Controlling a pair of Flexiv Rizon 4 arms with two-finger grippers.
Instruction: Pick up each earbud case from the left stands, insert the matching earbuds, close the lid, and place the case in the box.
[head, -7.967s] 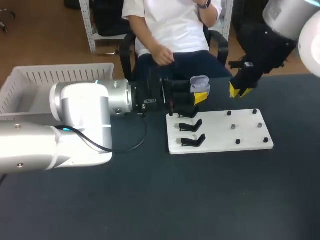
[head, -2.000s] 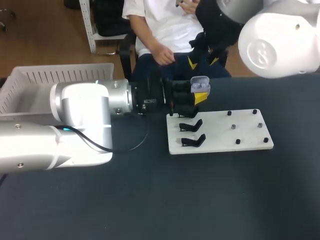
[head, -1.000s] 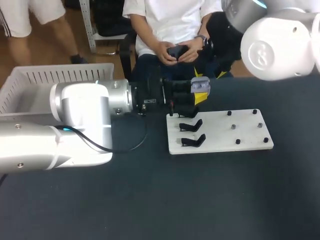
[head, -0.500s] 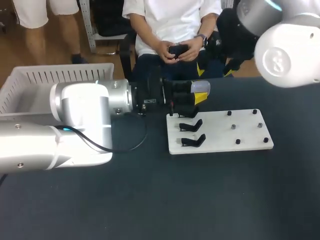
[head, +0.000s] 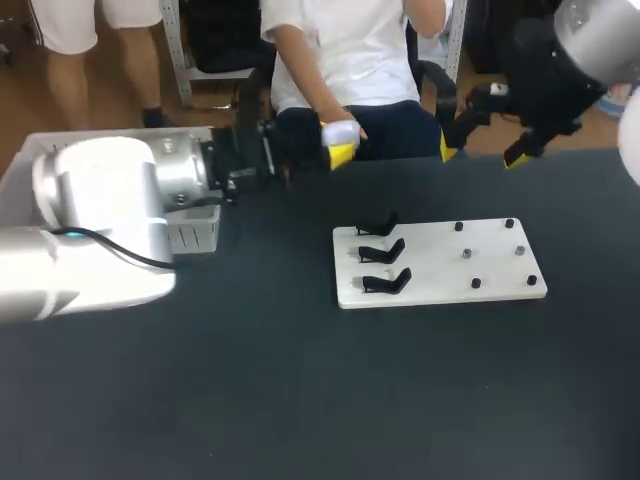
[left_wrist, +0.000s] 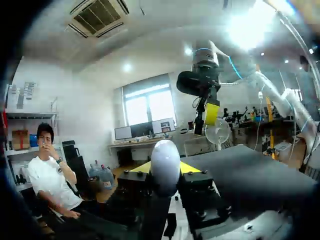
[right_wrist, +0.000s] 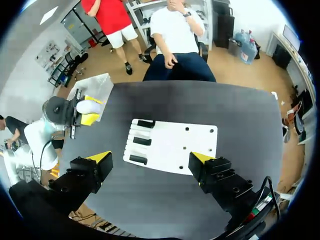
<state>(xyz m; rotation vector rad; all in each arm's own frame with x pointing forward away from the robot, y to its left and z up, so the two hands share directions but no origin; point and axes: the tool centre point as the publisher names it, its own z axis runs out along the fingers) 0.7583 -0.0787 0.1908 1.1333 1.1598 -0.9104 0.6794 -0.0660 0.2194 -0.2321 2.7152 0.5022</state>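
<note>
A closed white earbud case (head: 338, 131) sits between the yellow tips of my left gripper (head: 340, 146), which is shut on it. It is held above the table's far edge, to the right of the white basket (head: 196, 229). The left wrist view shows the case (left_wrist: 165, 165) upright in that gripper (left_wrist: 165, 171). My right gripper (head: 482, 152) hangs wide open and holds nothing, high over the far right of the table. In its own view the right gripper (right_wrist: 150, 160) looks down on the white board (right_wrist: 175, 145) and the held case (right_wrist: 90, 106).
The white board (head: 440, 262) lies mid-table with three bare black stands (head: 384, 251) on its left side and several small pegs (head: 467, 254) on its right. My left arm covers most of the basket.
My left arm has swung left from over the board toward the basket, carrying the case, whose lid is now shut. My right gripper has drawn back to the right and opened wide.
</note>
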